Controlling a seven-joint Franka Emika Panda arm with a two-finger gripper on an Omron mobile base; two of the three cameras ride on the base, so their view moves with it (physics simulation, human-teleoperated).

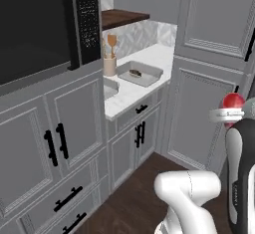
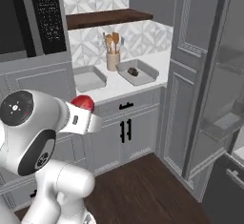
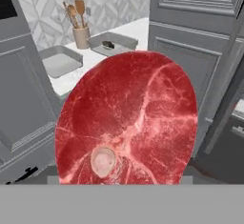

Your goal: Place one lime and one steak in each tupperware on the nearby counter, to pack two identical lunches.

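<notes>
A large red marbled steak (image 3: 128, 123) sits right in front of the hand camera and hides the fingertips. My gripper (image 2: 84, 109) is shut on it, and it shows as a red lump (image 1: 233, 101) at the hand's end, well short of the counter (image 2: 157, 61). Two grey tupperware trays lie on that white counter. The left tupperware (image 2: 88, 78) is bare. The right tupperware (image 2: 137, 72) holds a small dark-brown steak (image 2: 133, 70). The lime is out of view.
A beige cup of wooden utensils (image 2: 113, 56) stands between the trays at the back. A black microwave (image 1: 40, 24) hangs left, a dark wooden shelf (image 2: 109, 17) above the counter. Tall grey cabinet doors (image 1: 214, 78) close the right; an open shelved compartment (image 2: 224, 118) lies beyond.
</notes>
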